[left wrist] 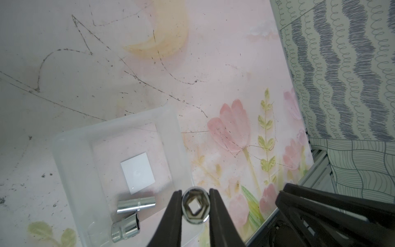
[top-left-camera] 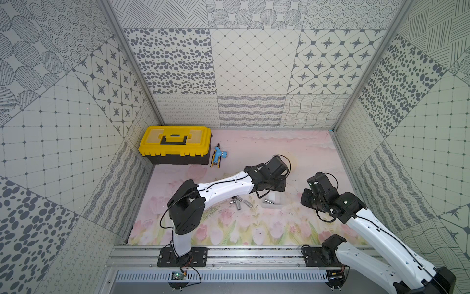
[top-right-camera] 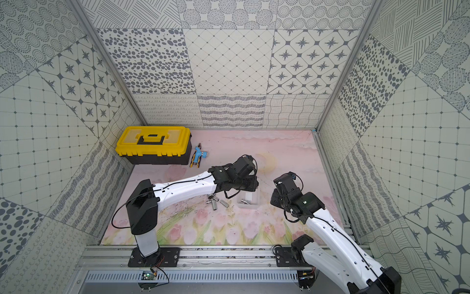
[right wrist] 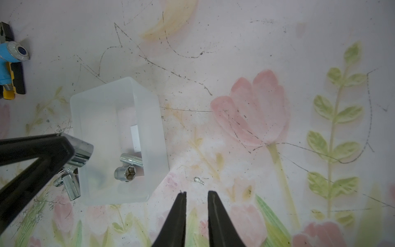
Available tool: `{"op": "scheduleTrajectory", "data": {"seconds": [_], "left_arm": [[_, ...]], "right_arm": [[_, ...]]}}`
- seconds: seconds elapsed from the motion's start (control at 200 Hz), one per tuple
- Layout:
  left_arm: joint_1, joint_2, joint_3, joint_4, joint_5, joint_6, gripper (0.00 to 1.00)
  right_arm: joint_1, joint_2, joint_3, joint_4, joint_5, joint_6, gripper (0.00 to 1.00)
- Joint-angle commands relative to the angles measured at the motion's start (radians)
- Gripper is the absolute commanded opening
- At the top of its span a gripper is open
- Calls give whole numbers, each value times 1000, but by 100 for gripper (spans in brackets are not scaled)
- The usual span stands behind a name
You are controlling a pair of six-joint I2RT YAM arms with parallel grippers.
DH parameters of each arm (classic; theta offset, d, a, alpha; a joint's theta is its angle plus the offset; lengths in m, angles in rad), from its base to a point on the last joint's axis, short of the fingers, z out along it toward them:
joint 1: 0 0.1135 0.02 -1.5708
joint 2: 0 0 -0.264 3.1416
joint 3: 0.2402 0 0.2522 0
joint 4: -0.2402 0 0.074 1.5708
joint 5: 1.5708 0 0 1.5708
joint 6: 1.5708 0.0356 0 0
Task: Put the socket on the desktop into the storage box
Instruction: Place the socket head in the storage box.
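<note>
My left gripper [left wrist: 195, 190] is shut on a chrome socket [left wrist: 195, 206], held end-on with its hex opening showing. In the right wrist view this held socket [right wrist: 82, 153] hangs over the rim of the storage box [right wrist: 102, 107], a clear frosted tray. Two sockets [left wrist: 136, 205] [left wrist: 126, 227] lie inside the box near its white label. Several more sockets [top-left-camera: 239, 203] lie on the desktop [top-left-camera: 305, 152] just left of the box [top-left-camera: 277, 206]. My right gripper [right wrist: 196, 193] hovers over the tulip print beside the box, its jaws slightly apart with nothing between them.
A yellow-lidded black toolbox [top-left-camera: 175, 142] stands at the back left. A blue and yellow hand tool [top-left-camera: 217, 157] lies next to it. Patterned walls enclose the desktop on three sides, and a metal rail [top-left-camera: 254, 254] runs along the front.
</note>
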Motion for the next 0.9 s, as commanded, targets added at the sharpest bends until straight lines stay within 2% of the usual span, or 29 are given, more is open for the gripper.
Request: {"op": "scheduleTrajectory", "data": {"seconds": [0.0, 0.115, 0.18, 0.255, 0.31, 0.4, 0.515, 0.675, 0.895], "left_arm": [[1, 25, 20, -29, -76, 32, 0], [4, 40, 32, -36, -80, 31, 0], [6, 40, 29, -31, -78, 32, 19], [6, 32, 20, -11, -73, 32, 35], [6, 29, 22, -11, -84, 33, 44], [6, 14, 28, -20, -114, 38, 53], [5, -25, 28, -35, -143, 51, 59], [5, -167, -36, -76, -189, 49, 58], [12, -549, -364, -126, -281, -10, 58]], "right_arm": [[-3, 4, 27, 5, -5, -22, 23], [-2, 17, 35, 7, -18, -30, 27], [-1, 20, 37, 12, -33, -36, 30], [2, 18, 34, 23, -46, -44, 32], [6, 19, 35, 27, -52, -47, 33], [23, 26, 46, 29, -53, -54, 35], [72, 46, 71, 26, -24, -59, 36], [231, 126, 131, 41, 69, -60, 39], [407, 324, 223, 110, 126, -69, 41]]}}
